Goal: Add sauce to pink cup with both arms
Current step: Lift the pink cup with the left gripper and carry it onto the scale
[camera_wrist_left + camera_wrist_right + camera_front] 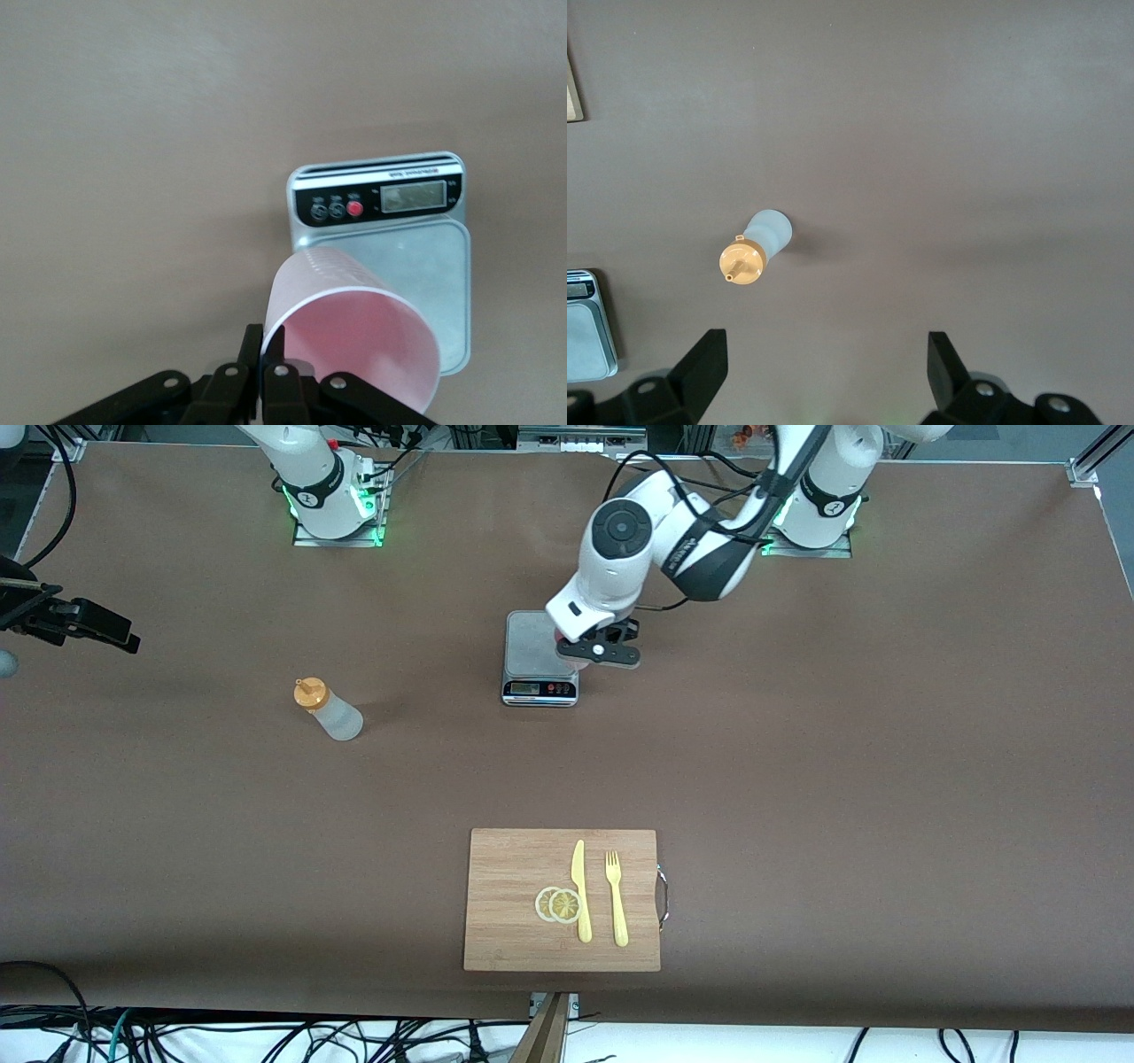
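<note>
The pink cup hangs tilted just over the grey kitchen scale, and my left gripper is shut on its rim, one finger inside and one outside. In the front view this left gripper is over the edge of the scale that faces the left arm's end, and only a sliver of the cup shows. The sauce bottle, whitish with an orange cap, stands alone toward the right arm's end. My right gripper is open high above the table, beside the sauce bottle, holding nothing.
A wooden cutting board lies near the front camera with two lemon slices, a yellow knife and a yellow fork on it. The scale's display faces the front camera.
</note>
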You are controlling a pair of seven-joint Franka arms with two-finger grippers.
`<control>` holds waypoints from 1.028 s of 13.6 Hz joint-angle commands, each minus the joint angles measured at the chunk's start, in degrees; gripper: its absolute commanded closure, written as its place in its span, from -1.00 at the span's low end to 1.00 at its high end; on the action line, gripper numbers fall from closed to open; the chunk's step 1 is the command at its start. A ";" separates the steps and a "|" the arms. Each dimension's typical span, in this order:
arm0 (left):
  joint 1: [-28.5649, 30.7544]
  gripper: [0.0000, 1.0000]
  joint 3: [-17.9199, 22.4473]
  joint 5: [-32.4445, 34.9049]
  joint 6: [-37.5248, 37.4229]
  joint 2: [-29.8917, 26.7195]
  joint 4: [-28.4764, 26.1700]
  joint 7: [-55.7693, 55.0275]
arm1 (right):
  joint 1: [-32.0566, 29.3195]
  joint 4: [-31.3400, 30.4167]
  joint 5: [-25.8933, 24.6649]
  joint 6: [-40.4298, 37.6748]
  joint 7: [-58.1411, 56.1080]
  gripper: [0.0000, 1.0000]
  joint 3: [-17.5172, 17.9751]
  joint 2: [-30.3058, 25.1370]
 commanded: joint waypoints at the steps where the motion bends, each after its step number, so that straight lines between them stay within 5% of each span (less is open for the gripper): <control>1: -3.44 1.00 1.04 -1.28 2.63 2.89 1.97 -1.80 | -0.03 -0.23 0.05 -0.41 -0.40 -1.00 0.17 -0.44; 12: -7.58 1.00 1.04 -1.72 5.55 6.50 2.14 -6.03 | -0.03 -0.23 -0.04 -0.41 -0.05 -1.00 1.22 -0.44; 14: -7.58 0.07 1.04 -1.81 5.55 6.68 3.36 -6.21 | -0.03 -0.23 0.05 -0.41 -0.05 -1.00 1.14 -0.44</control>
